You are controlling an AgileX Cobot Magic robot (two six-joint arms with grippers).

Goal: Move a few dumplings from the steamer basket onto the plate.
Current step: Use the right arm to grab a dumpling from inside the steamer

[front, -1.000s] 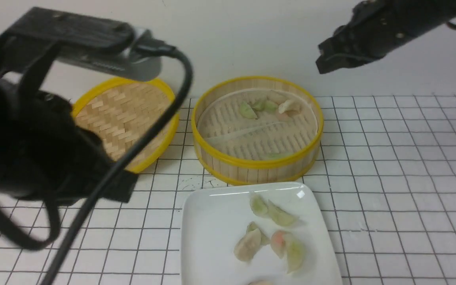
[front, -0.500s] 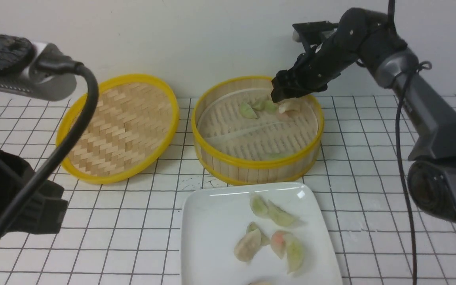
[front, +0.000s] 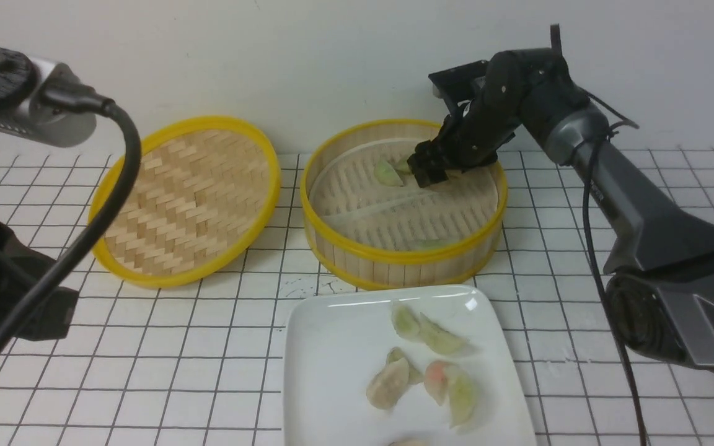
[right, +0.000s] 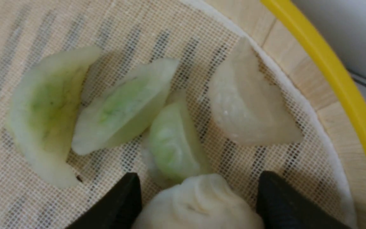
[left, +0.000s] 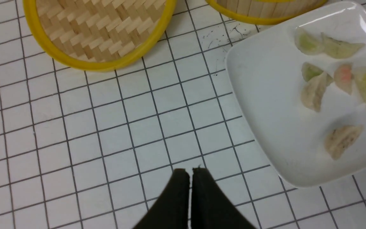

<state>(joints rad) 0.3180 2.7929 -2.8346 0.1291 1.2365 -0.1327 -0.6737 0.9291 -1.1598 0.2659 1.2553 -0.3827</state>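
Some dumplings [front: 388, 384] are on the plate [front: 332, 359], bottom middle. My right gripper [right: 199, 181] is spread around another in the steamer basket [front: 394, 251].

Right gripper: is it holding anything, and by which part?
Nothing held yet, it seems: the right gripper is open, its fingers on either side of a whitish dumpling lying in the steamer basket.

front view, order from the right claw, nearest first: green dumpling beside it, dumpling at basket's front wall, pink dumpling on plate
1. Green dumpling, in the steamer basket just left of the right claw.
2. Dumpling against the basket's front wall.
3. Pink dumpling on the plate, farthest.
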